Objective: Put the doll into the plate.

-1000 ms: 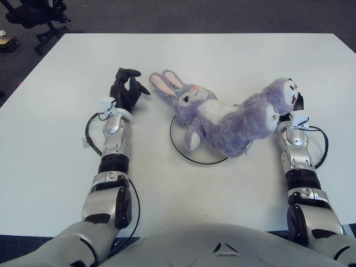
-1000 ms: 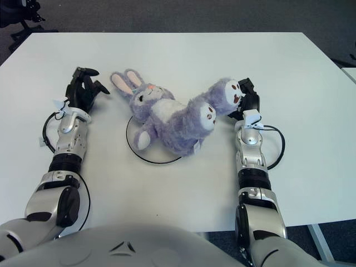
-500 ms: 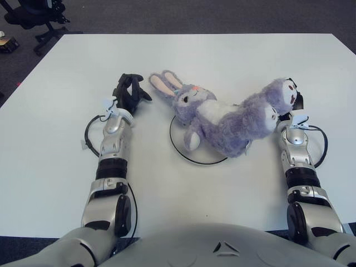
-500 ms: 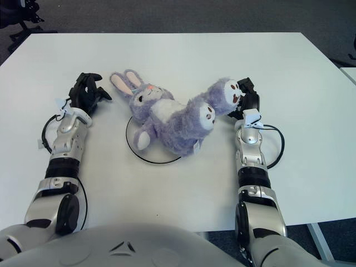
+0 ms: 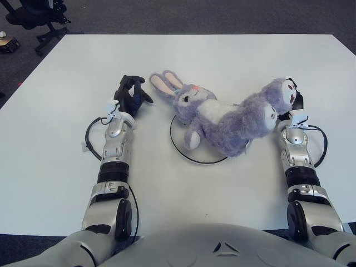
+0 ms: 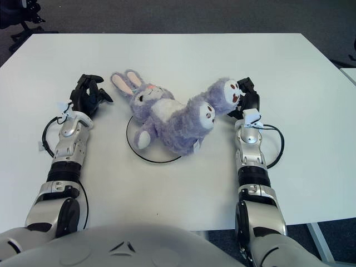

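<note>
The purple bunny doll (image 5: pixel 219 119) lies on its back across the white plate with a thin black rim (image 5: pixel 179 149), at the table's middle. Its ears point to the far left, and both legs stick out past the plate to the right. My right hand (image 5: pixel 296 103) is up against one raised foot (image 5: pixel 285 89), which hides most of the hand. My left hand (image 5: pixel 132 94) is just left of the doll's ears, apart from them; its fingers are loosely bent and hold nothing.
The white table (image 5: pixel 233 55) stretches wide behind and beside the plate. On the dark floor beyond the far left corner stand an office chair (image 5: pixel 36 14) and a small box (image 5: pixel 6 43).
My left hand has shifted slightly right, toward the doll's ears. The doll and my right hand have hardly moved.
</note>
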Robot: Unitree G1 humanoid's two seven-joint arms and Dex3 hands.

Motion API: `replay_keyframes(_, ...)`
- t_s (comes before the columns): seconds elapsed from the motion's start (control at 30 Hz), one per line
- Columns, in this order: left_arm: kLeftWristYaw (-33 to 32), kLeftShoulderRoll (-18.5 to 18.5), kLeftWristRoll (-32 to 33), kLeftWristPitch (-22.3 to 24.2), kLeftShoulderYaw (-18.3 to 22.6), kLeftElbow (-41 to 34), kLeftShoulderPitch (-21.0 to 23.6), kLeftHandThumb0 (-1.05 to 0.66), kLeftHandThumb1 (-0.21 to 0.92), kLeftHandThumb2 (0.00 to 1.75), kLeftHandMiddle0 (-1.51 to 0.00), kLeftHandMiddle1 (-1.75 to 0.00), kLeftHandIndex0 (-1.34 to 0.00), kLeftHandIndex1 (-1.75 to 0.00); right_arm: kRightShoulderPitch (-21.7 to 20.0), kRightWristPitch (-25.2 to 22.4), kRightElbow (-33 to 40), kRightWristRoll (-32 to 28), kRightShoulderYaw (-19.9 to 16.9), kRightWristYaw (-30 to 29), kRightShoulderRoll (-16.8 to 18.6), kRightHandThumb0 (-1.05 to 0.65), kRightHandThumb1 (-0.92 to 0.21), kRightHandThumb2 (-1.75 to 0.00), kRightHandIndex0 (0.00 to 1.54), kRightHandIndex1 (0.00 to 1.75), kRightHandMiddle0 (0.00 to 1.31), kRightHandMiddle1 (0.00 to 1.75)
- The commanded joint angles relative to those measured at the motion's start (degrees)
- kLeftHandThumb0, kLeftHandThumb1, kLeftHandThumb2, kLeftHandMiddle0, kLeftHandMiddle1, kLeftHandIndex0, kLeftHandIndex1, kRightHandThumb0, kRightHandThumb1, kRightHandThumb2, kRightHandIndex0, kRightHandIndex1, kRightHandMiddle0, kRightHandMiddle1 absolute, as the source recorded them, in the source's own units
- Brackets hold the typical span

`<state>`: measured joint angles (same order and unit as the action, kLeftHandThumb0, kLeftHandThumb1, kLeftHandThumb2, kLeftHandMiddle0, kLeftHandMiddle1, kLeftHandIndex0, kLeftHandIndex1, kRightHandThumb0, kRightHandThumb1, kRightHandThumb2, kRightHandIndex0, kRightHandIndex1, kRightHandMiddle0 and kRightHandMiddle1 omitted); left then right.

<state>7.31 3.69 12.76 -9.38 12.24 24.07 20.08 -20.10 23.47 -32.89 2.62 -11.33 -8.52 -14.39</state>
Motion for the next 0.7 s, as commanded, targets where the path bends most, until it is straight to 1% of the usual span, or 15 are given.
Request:
replay_keyframes(0.0,0.01,-0.12,-0.38,1.77,-0.26,2.30,-2.74,-0.36,0.83,0.63,-0.89,-1.75,-0.26,-1.75,1.91,1.05,-1.95,0.20,0.22,-0.33,0.71,-0.39,-0.65,-0.88,0.91,1.75,0.37,1.75)
replay_keyframes(0.63,-0.26,0.14,-0.30,1.36,-0.54,1.21,-3.72,-0.36,0.83,0.63,-0.86,-1.75,-0.26,-1.75,2.62,1.53,-1.49,-0.23,0.11,-0.19,1.15,-0.38,-0.66,-0.86,0.90,1.75,0.36,1.75)
replay_keyframes(0.67,-0.29,0.13,-0.27,1.38,-0.53,1.12,-3.73,-0.36,0.83,0.62,-0.86,-1.75,-0.26,-1.75,2.63,1.51,-1.39,-0.33,0.06,-0.17,1.21,-0.38,-0.68,-0.84,0.90,1.75,0.35,1.75)
